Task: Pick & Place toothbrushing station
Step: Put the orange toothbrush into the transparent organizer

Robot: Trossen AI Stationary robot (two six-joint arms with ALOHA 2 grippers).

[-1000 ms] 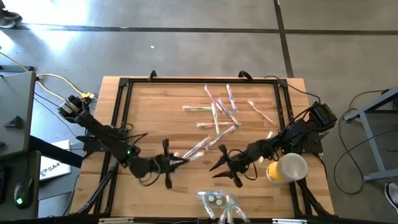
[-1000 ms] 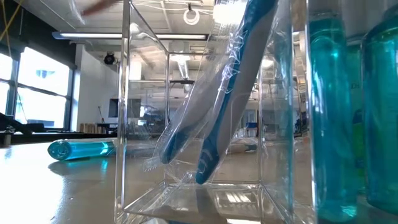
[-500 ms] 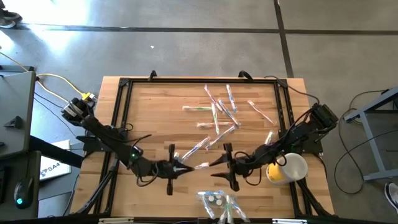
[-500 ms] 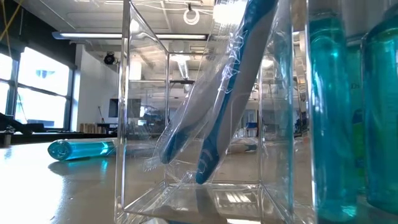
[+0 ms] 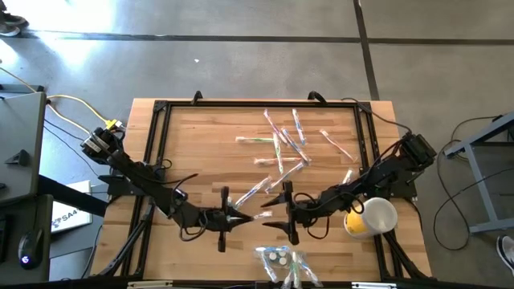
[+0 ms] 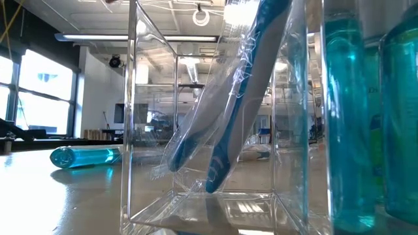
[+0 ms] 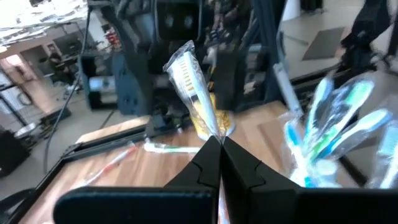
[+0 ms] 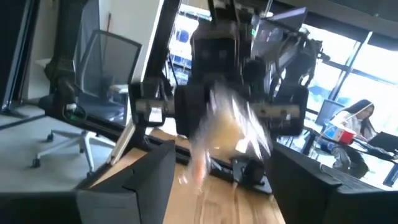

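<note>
Left gripper (image 5: pixel 238 217) pinches a crinkly clear-wrapped toothbrush (image 7: pixel 194 93) above the wooden tabletop (image 5: pixel 209 152); right gripper (image 5: pixel 273 213), jaws now spread wider, has closed in facing it.

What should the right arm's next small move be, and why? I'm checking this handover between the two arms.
Probably ease the right gripper forward around the wrapped toothbrush's free end, then close. The left gripper is shut on that packet, holding it out toward the right arm, whose fingers stand open on either side of it without gripping yet.
</note>
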